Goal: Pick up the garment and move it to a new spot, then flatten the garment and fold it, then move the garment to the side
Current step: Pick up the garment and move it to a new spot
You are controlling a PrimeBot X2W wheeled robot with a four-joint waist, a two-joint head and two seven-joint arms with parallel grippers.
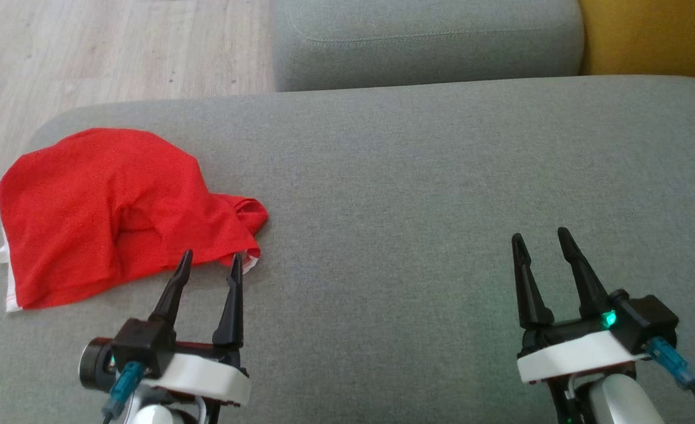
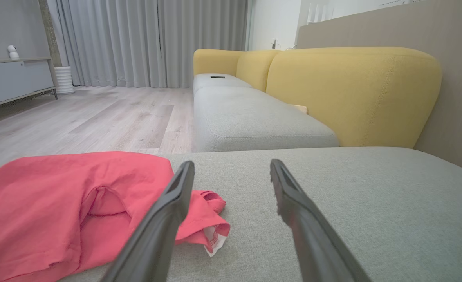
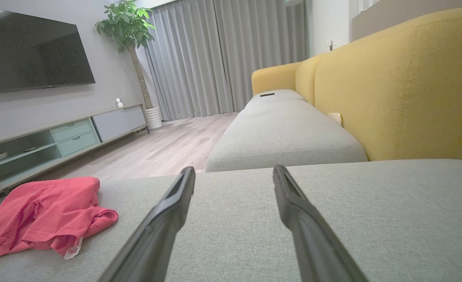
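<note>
Nearest: left gripper (image 1: 213, 254), low left in the head view. Its fingers (image 1: 174, 288) are spread with nothing between them. The tips sit at the near hem of the garment (image 1: 100, 212); whether they touch it or stand just off it, I cannot tell. Right gripper (image 1: 540, 233), low right, has its fingers spread likewise. It is empty, over bare grey sofa cushion (image 1: 412, 194) and well apart from the cloth.

Next out: the garment itself, red, with a pale inner edge showing at the hem. It lies at the left end of the sofa cushion, bunched, with a loose fold across it and a twisted bit trailing toward the middle. Not flat, not folded.

Farthest: second grey cushion (image 1: 424, 41) behind the first, yellow backrest (image 1: 648, 35) at far right, wood floor (image 1: 118, 53) at far left.

Progress (judgement): no step looks done. The cloth is not lifted, so pick-up and move, flatten, fold and set aside all remain. The left gripper seems placed for the first grasp.

Count: garment 1; grippers 2, fingers 2 each; grey cushions 2; yellow backrest 1.
</note>
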